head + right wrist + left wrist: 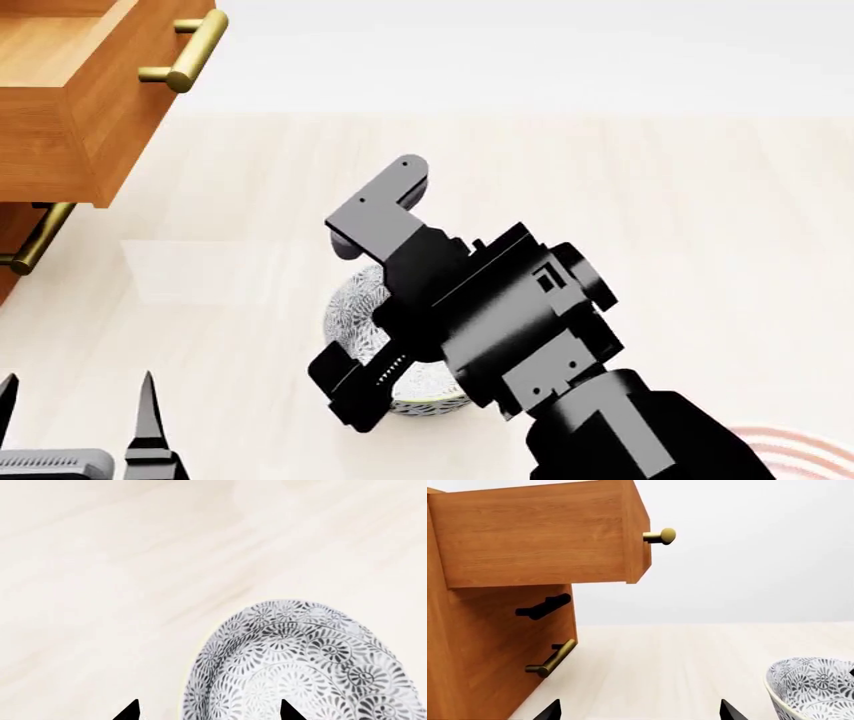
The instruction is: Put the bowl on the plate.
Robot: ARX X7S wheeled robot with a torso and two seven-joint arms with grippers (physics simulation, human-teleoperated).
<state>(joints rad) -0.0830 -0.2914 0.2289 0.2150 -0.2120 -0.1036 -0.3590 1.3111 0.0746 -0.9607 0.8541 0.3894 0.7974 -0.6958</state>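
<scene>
Head view shows a pale wooden table (667, 180) filling most of the frame, with a brown cabinet (54, 110) at its far left edge, one drawer (67, 70) pulled out and carrying a brass bar handle (187, 50). The right arm (534, 340) reaches in across the middle, and its gripper (380, 300) hangs directly over the bowl (354, 310), hiding most of it; only a patterned side and a pale rim at the bottom show. The bowl sits on the bare table, well apart from the plate (801, 445), of which just a red-ringed sliver peeks out at the lower right corner. In the right wrist view the bowl (300, 670) is deep and round, white with dense grey-black flowers inside, and the two fingertips stand apart, one outside the rim and one over the inside. The left gripper (80, 410) waits low at the left, its tips spread, holding nothing.
</scene>
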